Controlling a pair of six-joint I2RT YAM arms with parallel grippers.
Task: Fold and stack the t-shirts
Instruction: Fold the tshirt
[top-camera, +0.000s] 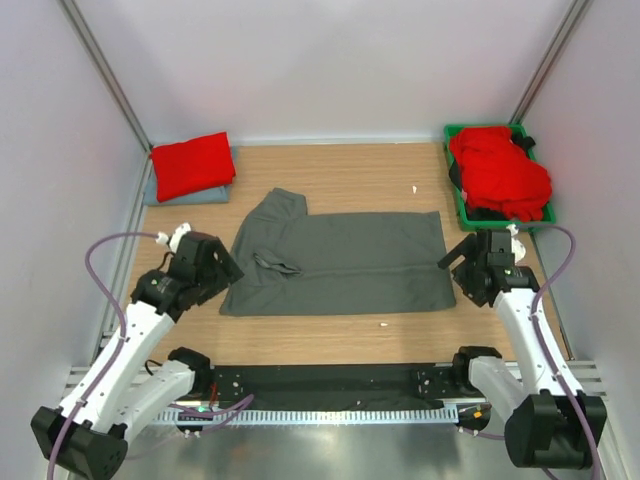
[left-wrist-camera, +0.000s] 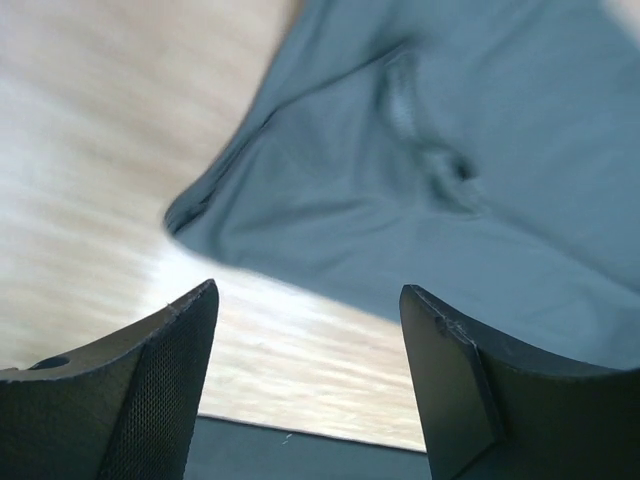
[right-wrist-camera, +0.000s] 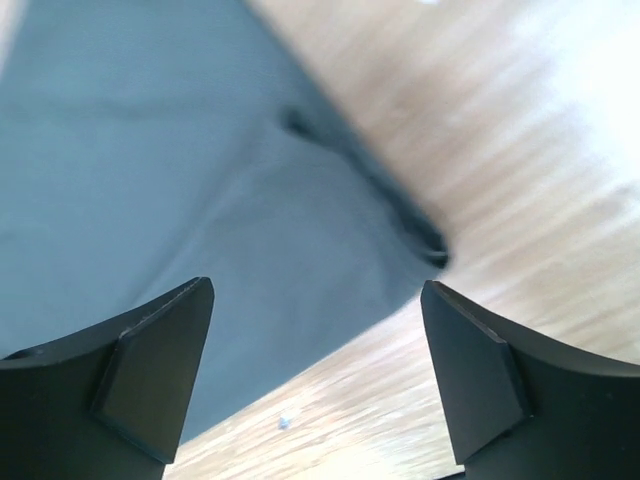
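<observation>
Nearest you, the black rail (top-camera: 320, 382) with the two arm bases runs along the front edge of the table (top-camera: 340, 170). Nothing lies between it and the cloth except one of two white specks (top-camera: 381, 323), just off the shirt's near edge.

Your left gripper (top-camera: 222, 270) is held up over the left end of the charcoal t-shirt (top-camera: 340, 265). Its wrist view is blurred, but there the left gripper (left-wrist-camera: 310, 300) has its jaws spread wide with nothing between them, only bare wood and the shirt's corner (left-wrist-camera: 420, 190) beyond. Your right gripper (top-camera: 455, 255) stands at the shirt's right end. In its own view the right gripper (right-wrist-camera: 318, 290) is just as wide and just as empty, over the shirt's near right corner (right-wrist-camera: 200, 200). Neither one touches the cloth.

The charcoal t-shirt lies flat in the middle of the table, between the two grippers. Its long axis runs left to right. The straight edge is on the right, and a sleeve juts toward the far side at the left end, with a small pucker near that end.

Farther back, the other speck (top-camera: 414, 188) lies on bare wood. In the far left corner a folded red t-shirt (top-camera: 192, 165) rests on a pale blue-grey t-shirt (top-camera: 190, 197). In the far right corner a green bin (top-camera: 460, 205) holds a heap of red t-shirts (top-camera: 500, 172).
</observation>
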